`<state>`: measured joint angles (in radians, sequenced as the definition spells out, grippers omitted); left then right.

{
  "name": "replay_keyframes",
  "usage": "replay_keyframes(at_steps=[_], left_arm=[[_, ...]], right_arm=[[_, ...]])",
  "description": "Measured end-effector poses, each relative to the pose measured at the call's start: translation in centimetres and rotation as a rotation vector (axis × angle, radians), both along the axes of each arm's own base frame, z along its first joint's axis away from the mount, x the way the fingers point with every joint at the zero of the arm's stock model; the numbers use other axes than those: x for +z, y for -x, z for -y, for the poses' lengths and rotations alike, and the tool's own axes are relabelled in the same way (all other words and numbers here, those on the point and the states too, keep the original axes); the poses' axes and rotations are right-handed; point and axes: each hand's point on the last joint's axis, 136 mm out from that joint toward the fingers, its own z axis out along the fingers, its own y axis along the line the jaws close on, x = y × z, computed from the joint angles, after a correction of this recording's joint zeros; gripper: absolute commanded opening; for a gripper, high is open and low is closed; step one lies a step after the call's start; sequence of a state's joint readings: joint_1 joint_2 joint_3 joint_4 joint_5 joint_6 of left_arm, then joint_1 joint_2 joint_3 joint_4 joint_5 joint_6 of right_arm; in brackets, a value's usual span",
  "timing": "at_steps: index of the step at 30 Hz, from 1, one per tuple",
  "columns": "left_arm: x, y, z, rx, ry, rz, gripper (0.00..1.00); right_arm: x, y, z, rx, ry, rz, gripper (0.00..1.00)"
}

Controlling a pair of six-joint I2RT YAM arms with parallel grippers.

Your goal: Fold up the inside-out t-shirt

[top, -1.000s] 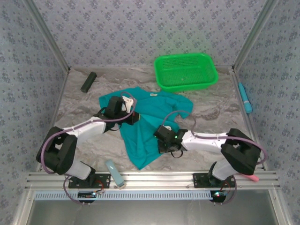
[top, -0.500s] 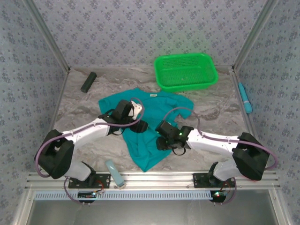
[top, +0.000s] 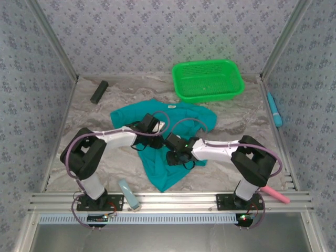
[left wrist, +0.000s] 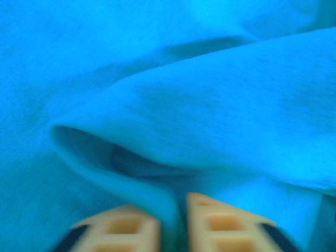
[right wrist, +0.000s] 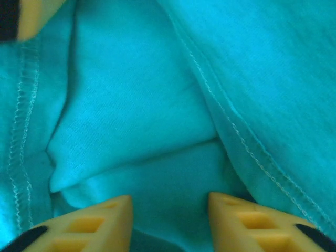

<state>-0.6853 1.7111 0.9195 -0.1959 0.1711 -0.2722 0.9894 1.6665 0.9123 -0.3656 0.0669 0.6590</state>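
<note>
1. The t-shirt (top: 184, 118) lay rumpled in the middle of the table (top: 236, 131), its long axis running from the collar at the far end to a point of cloth at the near end.
2. The left gripper (left wrist: 176, 227) was pinched on a thin fold of it.
3. The right gripper (right wrist: 169, 220) had its fingers apart, with cloth bulging between them, unclamped.
4. Both sat at the shirt's middle, close together and about equally near.

Bare grey marbled tabletop (top: 89, 118) open for passage left and right of the rumpled teal cloth t-shirt (top: 189, 115). Blocked back right by a bright green plastic mesh basket (top: 208, 80), back left by a small dark rectangular block (top: 99, 91), near edge by a pale blue bar (top: 127, 193). Crowded mid-cloth by the left arm (top: 118, 137) and right arm (top: 218, 151).
</note>
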Motion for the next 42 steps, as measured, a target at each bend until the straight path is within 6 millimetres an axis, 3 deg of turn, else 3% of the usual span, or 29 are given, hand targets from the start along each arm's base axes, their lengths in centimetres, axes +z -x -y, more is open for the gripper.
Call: replay_keyframes(at_steps=[1, 4, 8, 12, 15, 16, 17, 19, 20, 21, 22, 24, 26, 29, 33, 36, 39, 42], left_arm=[[-0.1, 0.0, -0.1, 0.003, -0.003, -0.005, 0.0], [0.6, -0.1, -0.6, 0.014, 0.003, -0.004, 0.0], [6.1, -2.1, -2.6, 0.086, 0.088, 0.095, 0.0], [14.2, -5.6, -8.2, 0.257, 0.185, 0.29, 0.0], [16.2, -6.9, -12.2, 0.37, 0.187, 0.361, 0.0], [15.8, -7.1, -12.9, 0.393, 0.184, 0.358, 0.0], [14.9, -7.0, -13.4, 0.412, 0.178, 0.342, 0.1], [11.1, -6.1, -14.0, 0.44, 0.155, 0.258, 0.35], [8.9, -5.3, -14.2, 0.451, 0.14, 0.205, 0.38], [6.7, -4.3, -14.3, 0.46, 0.123, 0.143, 0.39], [4.6, -3.2, -14.4, 0.465, 0.105, 0.078, 0.42], [2.4, -1.4, -14.5, 0.466, 0.085, -0.003, 0.47], [2.2, -0.7, -14.1, 0.447, 0.078, -0.026, 0.5], [4.5, -0.1, -11.7, 0.349, 0.085, -0.007, 0.52], [9.7, 0.4, -6.3, 0.151, 0.123, 0.074, 0.55], [11.6, 2.3, -2.5, 0.009, 0.164, 0.106, 0.59], [10.1, 4.6, 0.3, -0.101, 0.157, 0.062, 0.6], [6.6, 5.4, 1.9, -0.159, 0.099, -0.011, 0.62]], right_arm=[[-0.1, 0.0, 0.1, -0.008, 0.006, 0.004, 0.02], [0.1, -0.2, 1.0, -0.034, 0.016, 0.029, 0.0], [2.8, -0.7, 3.6, -0.074, 0.008, 0.084, 0.0], [8.6, -2.5, 7.4, -0.141, -0.075, 0.174, 0.0], [11.5, -3.6, 11.2, -0.22, -0.124, 0.224, 0.0], [11.6, -3.6, 12.1, -0.237, -0.126, 0.227, 0.0], [10.8, -3.3, 13.0, -0.247, -0.109, 0.211, 0.0], [8.4, -2.0, 13.9, -0.244, -0.062, 0.148, 0.0], [7.1, -1.4, 14.3, -0.244, -0.035, 0.113, 0.0], [5.3, -0.5, 14.7, -0.242, 0.001, 0.056, 0.06], [3.6, 0.4, 15.1, -0.244, 0.037, 0.003, 0.2], [2.1, 1.8, 15.9, -0.246, 0.09, -0.067, 0.3], [2.3, 2.3, 15.8, -0.23, 0.099, -0.076, 0.39], [4.5, 1.7, 13.8, -0.15, 0.04, -0.032, 0.48], [8.1, 0.3, 9.2, -0.009, -0.094, 0.056, 0.51], [8.3, -0.9, 7.3, 0.058, -0.127, 0.089, 0.52], [6.4, -1.6, 6.4, 0.095, -0.101, 0.073, 0.54], [4.4, -2.1, 5.8, 0.109, -0.081, 0.048, 0.53]])
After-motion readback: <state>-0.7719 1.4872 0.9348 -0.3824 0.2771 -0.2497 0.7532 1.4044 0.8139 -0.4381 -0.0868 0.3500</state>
